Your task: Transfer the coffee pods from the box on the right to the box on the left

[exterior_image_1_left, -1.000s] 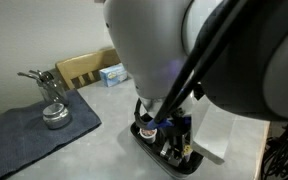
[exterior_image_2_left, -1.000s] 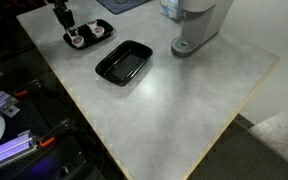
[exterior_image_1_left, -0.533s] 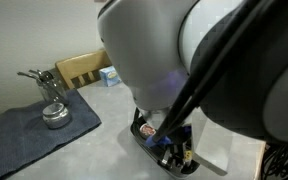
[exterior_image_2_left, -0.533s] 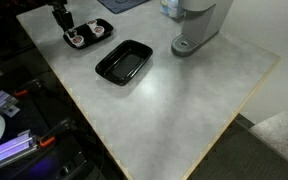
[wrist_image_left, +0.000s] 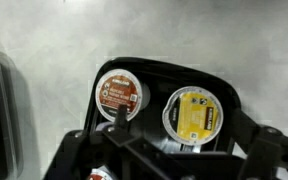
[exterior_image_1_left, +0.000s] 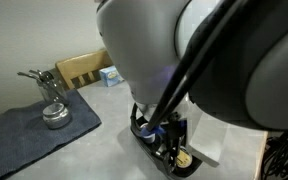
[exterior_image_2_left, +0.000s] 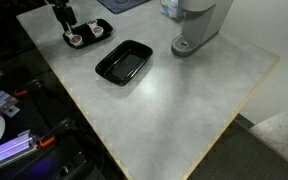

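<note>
A black box [wrist_image_left: 224,90] holds a brown-lidded coffee pod [wrist_image_left: 119,92] and a yellow-lidded coffee pod [wrist_image_left: 194,115]. A third pod [wrist_image_left: 102,175] peeks in at the bottom edge. My gripper [wrist_image_left: 174,150] hangs open just over this box, its fingers spread to either side of the yellow-lidded pod and holding nothing. In an exterior view the same box [exterior_image_2_left: 89,33] sits near the table's far corner under the gripper [exterior_image_2_left: 70,28]. A second black box [exterior_image_2_left: 124,62] lies empty beside it. In an exterior view the arm hides most of the pod box [exterior_image_1_left: 144,140].
A coffee machine [exterior_image_2_left: 199,25] stands at the back of the table. A dark cloth [exterior_image_1_left: 34,135] carries a metal object [exterior_image_1_left: 52,100]. A wooden chair back [exterior_image_1_left: 84,68] and a small blue box [exterior_image_1_left: 111,75] are behind. The table edge [exterior_image_2_left: 74,110] drops off near the boxes.
The jaws have spread apart over the pod box. The arm itself has barely shifted.
</note>
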Available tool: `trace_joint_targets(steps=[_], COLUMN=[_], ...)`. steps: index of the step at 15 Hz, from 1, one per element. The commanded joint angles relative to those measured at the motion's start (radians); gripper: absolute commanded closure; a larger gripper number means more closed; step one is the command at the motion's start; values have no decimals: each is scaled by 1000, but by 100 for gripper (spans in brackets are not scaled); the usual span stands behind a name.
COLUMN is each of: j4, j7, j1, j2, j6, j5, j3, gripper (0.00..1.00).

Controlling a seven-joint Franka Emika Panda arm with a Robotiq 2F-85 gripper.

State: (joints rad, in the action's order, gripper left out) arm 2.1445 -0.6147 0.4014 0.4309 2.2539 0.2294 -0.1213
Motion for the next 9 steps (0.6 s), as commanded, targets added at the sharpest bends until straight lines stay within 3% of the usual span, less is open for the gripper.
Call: trace_joint_targets(steps=[1, 5, 9], j4=[-5, 0, -8], j7=[29, 46, 99], j1=[-19, -55, -120], j2=[-24, -79, -155], j6=[-17, -42, -140], j5=[0, -24, -84], j3=[13, 29, 33], gripper=[0, 0, 0])
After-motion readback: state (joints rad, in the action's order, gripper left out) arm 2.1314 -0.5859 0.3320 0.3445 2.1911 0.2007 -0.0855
